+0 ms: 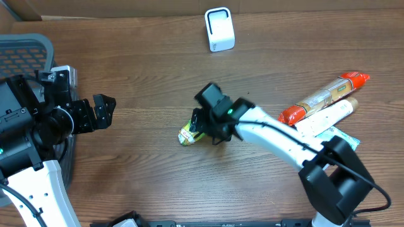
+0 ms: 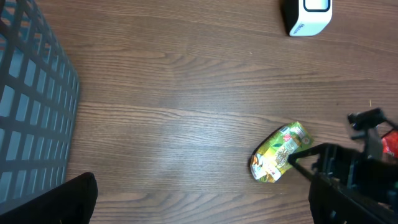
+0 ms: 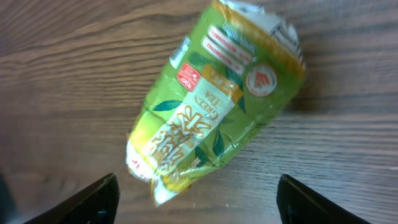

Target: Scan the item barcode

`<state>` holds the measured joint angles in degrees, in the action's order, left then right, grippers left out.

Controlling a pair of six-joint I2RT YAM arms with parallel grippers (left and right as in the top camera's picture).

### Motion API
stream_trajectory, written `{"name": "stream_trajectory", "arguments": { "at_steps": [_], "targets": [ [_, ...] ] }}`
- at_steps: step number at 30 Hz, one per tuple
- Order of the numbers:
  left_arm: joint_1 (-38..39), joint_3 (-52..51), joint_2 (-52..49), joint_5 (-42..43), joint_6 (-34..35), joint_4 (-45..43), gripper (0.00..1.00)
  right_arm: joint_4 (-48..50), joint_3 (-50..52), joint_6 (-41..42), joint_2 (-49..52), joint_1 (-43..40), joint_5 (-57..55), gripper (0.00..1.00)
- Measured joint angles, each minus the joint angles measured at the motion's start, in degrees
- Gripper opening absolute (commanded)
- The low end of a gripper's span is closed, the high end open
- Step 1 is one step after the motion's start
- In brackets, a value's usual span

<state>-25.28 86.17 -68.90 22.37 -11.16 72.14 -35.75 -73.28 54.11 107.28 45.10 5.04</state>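
A crumpled green tea packet lies on its side in the middle of the wooden table; I also see this packet in the left wrist view. A white box-shaped scanner stands at the far edge. My right gripper hovers right over the packet, open, its fingers either side of the packet's near end and not touching it. My left gripper is far to the left, wide open and empty; in its own view the left gripper looks over wood, with the packet and my right gripper at the lower right.
An orange-red tube package, a white tube and a teal packet lie at the right. A grey mesh basket stands at the left edge, behind my left arm; the basket fills the left of the left wrist view.
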Motion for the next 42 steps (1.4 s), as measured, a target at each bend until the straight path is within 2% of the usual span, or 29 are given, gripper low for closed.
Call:
{"name": "stream_trajectory", "arguments": {
  "at_steps": [8, 11, 18, 21, 25, 30, 35, 37, 41, 42],
  "targets": [
    [0.0, 0.0, 0.0, 0.0, 0.0, 0.0, 1.0, 9.4, 3.6, 6.2, 2.1, 3.8, -7.2, 0.59],
    [0.0, 0.0, 0.0, 0.0, 0.0, 0.0, 1.0, 10.9, 3.6, 6.8, 4.3, 3.7, -8.0, 0.46],
    [0.0, 0.0, 0.0, 0.0, 0.0, 0.0, 1.0, 11.5, 3.4, 4.2, 5.1, 3.6, -7.8, 0.05],
    [0.0, 0.0, 0.0, 0.0, 0.0, 0.0, 1.0, 10.3, 2.9, 0.5, 4.5, 3.0, -6.4, 0.04],
    [0.0, 0.0, 0.0, 0.0, 0.0, 0.0, 1.0, 7.3, 1.8, -8.5, 3.9, 0.4, -0.8, 0.04],
    [0.0, 0.0, 0.0, 0.0, 0.0, 0.0, 0.99, -8.2, -0.2, -21.4, 2.0, -4.3, 4.0, 0.04],
    [0.0, 0.0, 0.0, 0.0, 0.0, 0.0, 0.99, -28.6, -3.8, -24.7, 1.2, -6.8, -8.8, 0.04],
    [0.0, 0.0, 0.0, 0.0, 0.0, 0.0, 1.0, -32.1, -3.9, -24.9, 1.2, -6.8, -15.7, 0.04],
    [0.0, 0.0, 0.0, 0.0, 0.0, 0.0, 1.0, -36.4, -4.0, -25.4, 1.3, -5.9, -22.4, 0.04],
    [0.0, 0.0, 0.0, 0.0, 0.0, 0.0, 1.0, -37.0, -4.1, -25.4, 1.5, -5.7, -23.1, 0.11]
  ]
}}
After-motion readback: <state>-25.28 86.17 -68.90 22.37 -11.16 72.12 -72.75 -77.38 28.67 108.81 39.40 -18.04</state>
